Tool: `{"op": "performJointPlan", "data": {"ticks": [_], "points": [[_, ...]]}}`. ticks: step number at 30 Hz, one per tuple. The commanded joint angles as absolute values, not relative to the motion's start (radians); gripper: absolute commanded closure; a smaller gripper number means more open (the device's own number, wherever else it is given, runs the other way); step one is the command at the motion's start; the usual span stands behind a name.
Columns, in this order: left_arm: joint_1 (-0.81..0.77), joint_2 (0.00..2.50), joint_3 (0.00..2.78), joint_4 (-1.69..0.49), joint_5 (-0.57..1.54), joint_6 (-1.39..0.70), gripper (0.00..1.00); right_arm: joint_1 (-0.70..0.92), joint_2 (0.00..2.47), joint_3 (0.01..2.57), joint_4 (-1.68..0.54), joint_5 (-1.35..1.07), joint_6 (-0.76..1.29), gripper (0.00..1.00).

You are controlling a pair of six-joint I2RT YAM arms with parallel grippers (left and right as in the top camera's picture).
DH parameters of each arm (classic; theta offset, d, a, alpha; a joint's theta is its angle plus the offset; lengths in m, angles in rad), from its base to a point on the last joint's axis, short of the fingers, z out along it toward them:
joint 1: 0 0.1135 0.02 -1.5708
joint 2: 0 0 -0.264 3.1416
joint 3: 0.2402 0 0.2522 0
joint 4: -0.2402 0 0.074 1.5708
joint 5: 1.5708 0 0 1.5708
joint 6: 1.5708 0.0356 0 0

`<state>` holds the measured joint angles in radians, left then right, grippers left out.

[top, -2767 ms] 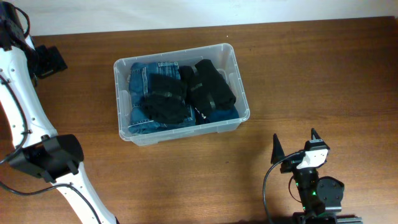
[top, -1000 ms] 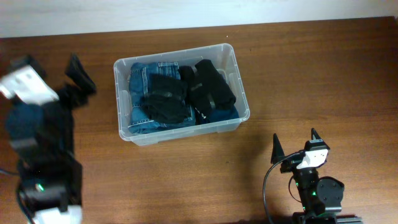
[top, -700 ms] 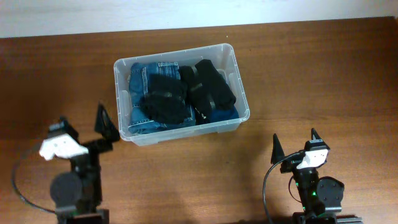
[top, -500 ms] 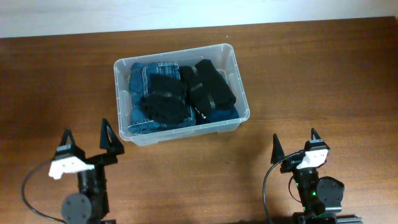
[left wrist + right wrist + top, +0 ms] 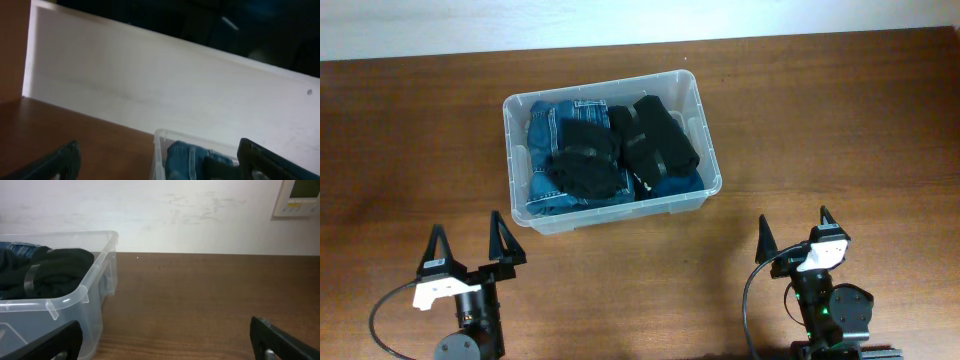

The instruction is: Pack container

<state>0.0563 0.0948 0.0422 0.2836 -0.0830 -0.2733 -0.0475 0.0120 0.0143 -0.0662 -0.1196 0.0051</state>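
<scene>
Container (image 5: 692, 90) — jeans (image 5: 555, 125), black garments (image 5: 660, 140) inside

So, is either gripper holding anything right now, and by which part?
Nothing is held. The left gripper and right gripper both stand open and empty, apart from the container.

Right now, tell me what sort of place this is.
Probably an indoor robot workspace, maybe a lab: a wooden table, a white wall with a mounted control panel, and the container holding clothes.

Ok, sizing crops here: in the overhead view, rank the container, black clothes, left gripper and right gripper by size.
1. container
2. black clothes
3. left gripper and right gripper, which look about alike
</scene>
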Motion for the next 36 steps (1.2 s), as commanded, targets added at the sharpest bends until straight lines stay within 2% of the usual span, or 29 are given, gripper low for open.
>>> {"op": "performJointPlan", "data": {"ticks": [1,14,17,21,36], "points": [[0.053,0.033,0.033,0.22,-0.102,-0.276,0.01,-0.039,0.004,0.006,-0.067,-0.107,0.016,0.02],[0.053,0.005,0.032,0.028,-0.1,-0.27,0.01,-0.039,0.004,0.006,-0.067,-0.107,0.016,0.02],[0.053,0.005,0.019,0.004,-0.021,-0.154,0.01,-0.039,0.004,0.006,-0.067,-0.107,0.016,0.02],[0.053,0.005,0.009,-0.086,-0.022,-0.149,0.01,-0.039,0.004,0.006,-0.067,-0.107,0.016,0.02],[0.053,0.005,0.009,-0.083,-0.014,-0.125,0.01,-0.039,0.004,0.006,-0.067,-0.107,0.016,0.02]]}}
